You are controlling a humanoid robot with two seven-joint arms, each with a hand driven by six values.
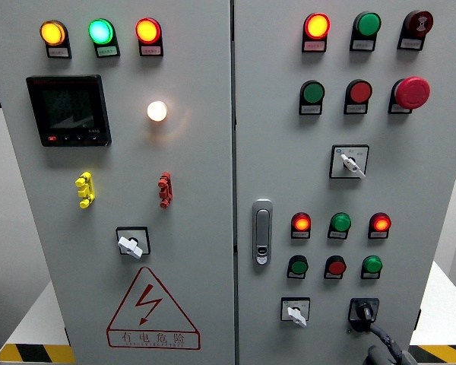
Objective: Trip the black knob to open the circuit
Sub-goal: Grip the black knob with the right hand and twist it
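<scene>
Grey control cabinet (213, 251), two doors, filling the frame.

Left door: three lit lamps along the upper left — amber (52, 33), green (100, 31), red-orange (147, 30). Black digital meter (68, 110) below them, with a glowing white lamp (157, 111) to its right. Yellow toggle (84, 189) and red toggle (164, 189) at mid-height. White-handled selector switch (131, 244) under them. Red triangular lightning warning label (153, 310) at the lower centre-left.

Right door: lit red-orange lamp (316, 26), dark green lamp (367, 24) and a dark red buzzer-like unit (419, 23) across the upper right. Second row — green button (312, 93), red button (359, 92), red mushroom stop button (412, 93). White selector switch (350, 162) below. Silver door handle (262, 232) on the door's left edge. Two rows of small lamps and buttons at centre right. White selector (295, 312) at the lower right.

Black knob (363, 310) — lower right of the frame, right of the white selector, on its square plate.

Right hand (381, 346) — enters at the bottom edge, right of centre; a dark finger reaches up to the knob's underside and appears to touch it. Most of the hand is cut off, so whether it is wide, narrow or gripping cannot be told.
</scene>
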